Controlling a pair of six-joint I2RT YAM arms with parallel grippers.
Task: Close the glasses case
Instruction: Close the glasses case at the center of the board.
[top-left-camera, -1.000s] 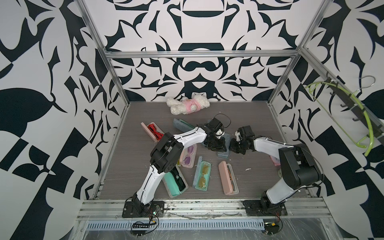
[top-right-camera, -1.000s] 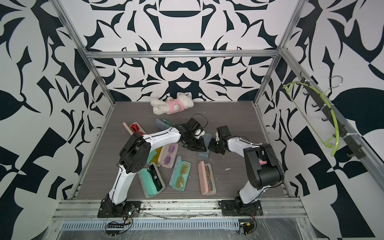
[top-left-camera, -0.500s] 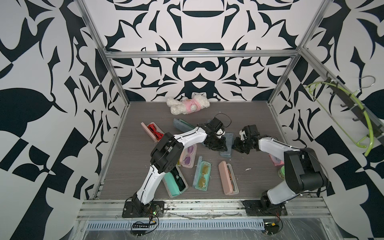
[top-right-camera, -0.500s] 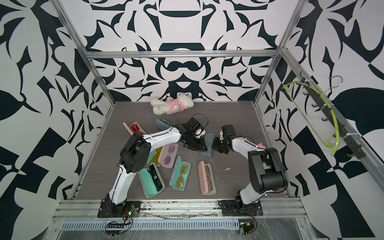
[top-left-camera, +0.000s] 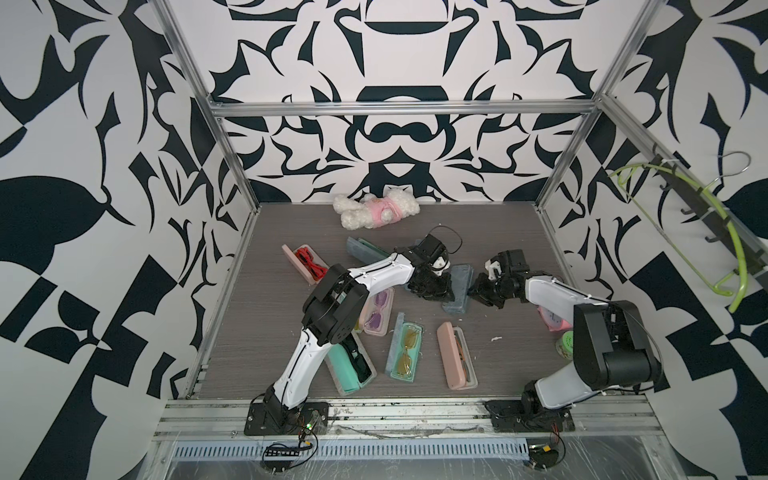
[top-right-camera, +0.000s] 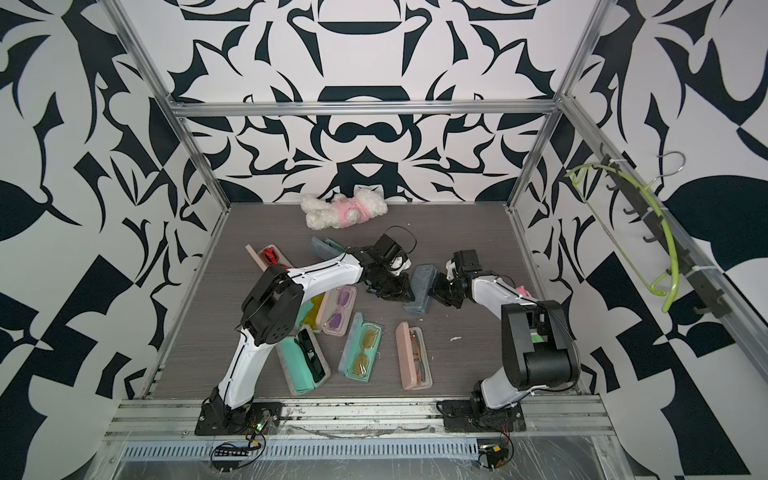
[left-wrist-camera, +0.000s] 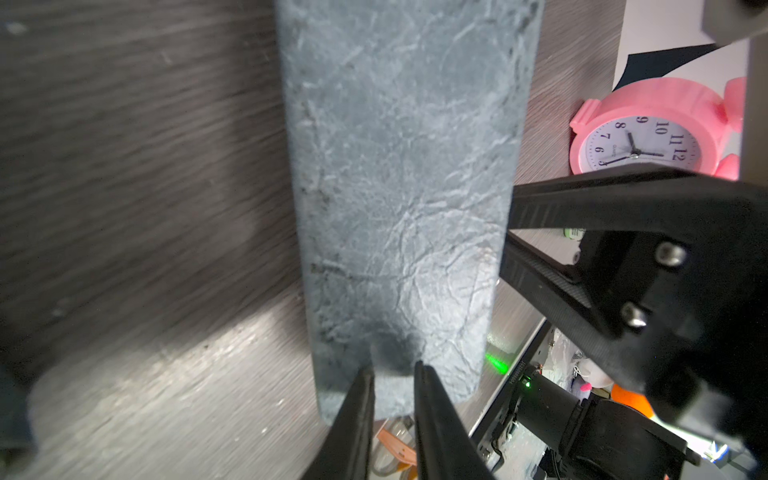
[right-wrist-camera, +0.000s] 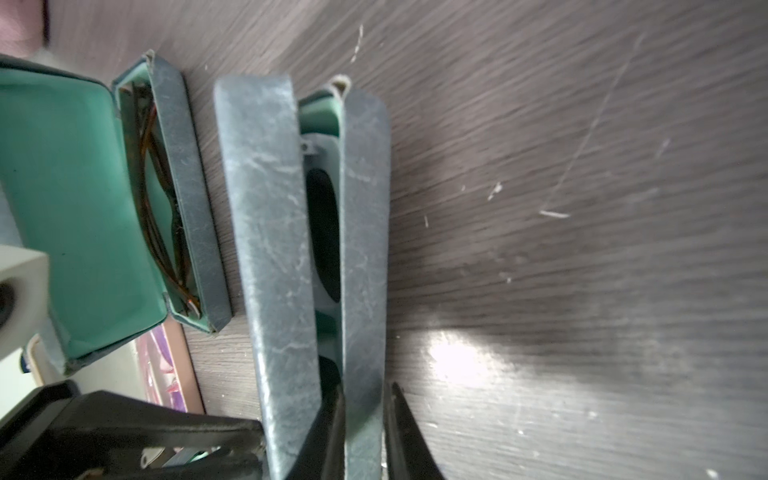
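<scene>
Blue-grey glasses case (top-left-camera: 457, 291) lid ajar, left gripper (left-wrist-camera: 392, 368) all but closed, tips against lid, right gripper (right-wrist-camera: 365, 386) slightly parted astride case wall

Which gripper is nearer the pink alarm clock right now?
Right. The right gripper is at the grey-blue case's edge facing the pink alarm clock; the left gripper is at the case's opposite side, farther from the clock.

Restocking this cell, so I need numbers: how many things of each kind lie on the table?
Hinged glasses cases: 8 (one partly hidden)
White-and-pink plush toy: 1
Pink round alarm clock: 1
Pale green round object: 1
Total: 11
</scene>
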